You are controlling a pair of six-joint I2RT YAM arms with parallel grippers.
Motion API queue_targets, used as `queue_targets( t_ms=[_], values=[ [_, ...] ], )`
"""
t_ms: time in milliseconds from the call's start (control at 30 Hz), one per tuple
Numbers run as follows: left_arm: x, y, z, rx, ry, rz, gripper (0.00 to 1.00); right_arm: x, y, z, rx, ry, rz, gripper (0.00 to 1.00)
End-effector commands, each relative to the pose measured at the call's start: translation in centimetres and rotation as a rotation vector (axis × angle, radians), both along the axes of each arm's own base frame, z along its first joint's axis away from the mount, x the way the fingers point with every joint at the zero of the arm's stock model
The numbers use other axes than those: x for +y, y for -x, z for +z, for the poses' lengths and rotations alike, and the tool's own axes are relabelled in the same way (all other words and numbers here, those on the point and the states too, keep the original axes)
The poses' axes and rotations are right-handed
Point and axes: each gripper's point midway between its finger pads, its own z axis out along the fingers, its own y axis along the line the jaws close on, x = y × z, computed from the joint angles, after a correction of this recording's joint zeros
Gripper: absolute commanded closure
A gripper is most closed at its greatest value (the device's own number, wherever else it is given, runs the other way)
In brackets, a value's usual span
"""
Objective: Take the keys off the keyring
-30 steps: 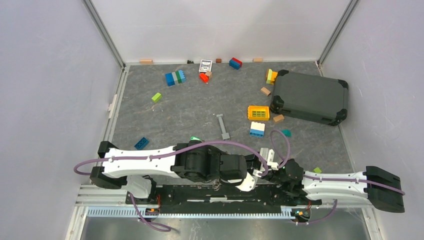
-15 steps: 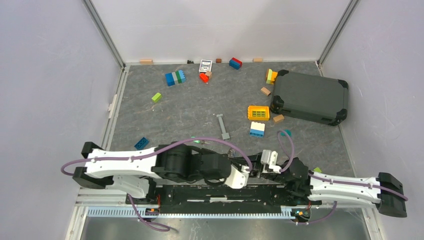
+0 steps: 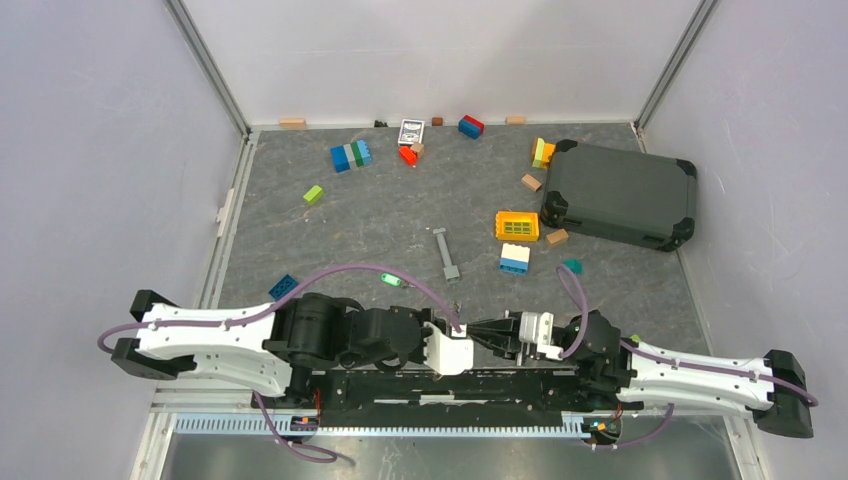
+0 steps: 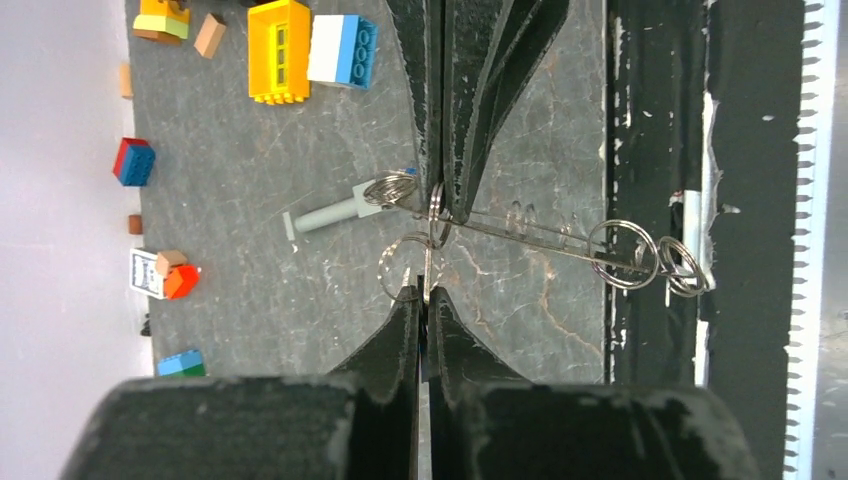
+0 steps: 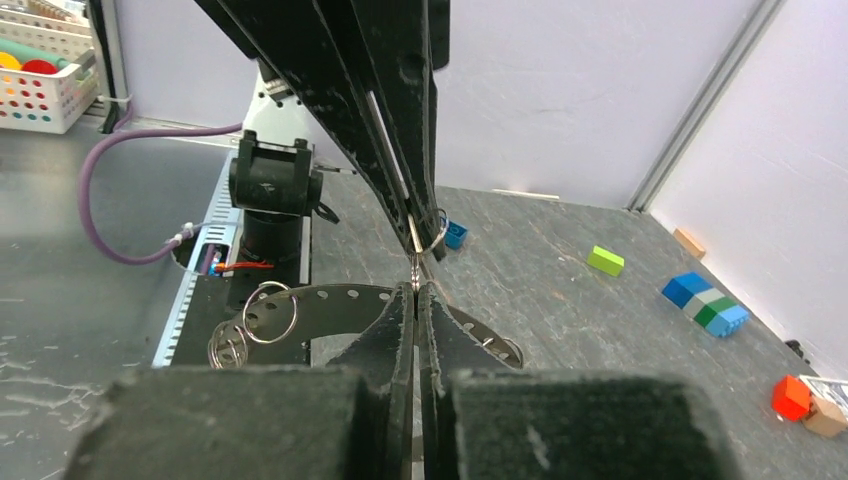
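Note:
My left gripper (image 3: 460,338) and right gripper (image 3: 474,333) meet tip to tip high above the near edge of the table. Both are shut on the thin silver keyring (image 4: 427,262), which stretches between the two pairs of tips. In the left wrist view my left gripper (image 4: 425,293) pinches it from below and the right fingers (image 4: 462,190) from above. In the right wrist view the right gripper (image 5: 417,287) holds the keyring (image 5: 441,235) under the left fingers (image 5: 400,150). A green-headed key (image 3: 390,281) lies on the table, apart from the grippers.
A thin perforated metal strip (image 5: 340,296) with more silver rings (image 4: 623,255) reaches from the grip over the black base rail. A grey metal bar (image 3: 446,253), a yellow grid block (image 3: 517,224), scattered bricks and a dark case (image 3: 620,194) lie farther back.
Both grippers have turned and still face each other tip to tip. The right gripper has closed on the ring. The green-headed key now lies uncovered.

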Motion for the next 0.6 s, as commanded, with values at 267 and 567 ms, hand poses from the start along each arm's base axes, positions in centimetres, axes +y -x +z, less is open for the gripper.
queue_targets(
  t_ms=[267, 567],
  values=[
    [-1.7, 1.7, 0.5, 0.126, 0.229, -0.008, 0.89, -1.8, 1.5, 7.0, -0.103, -0.189, 0.051, 1.0],
    [-2.5, 2.5, 0.5, 0.166, 0.307, -0.038, 0.6, -2.1, 2.7, 8.3, -0.165, -0.192, 0.099, 1.0]
  ],
)
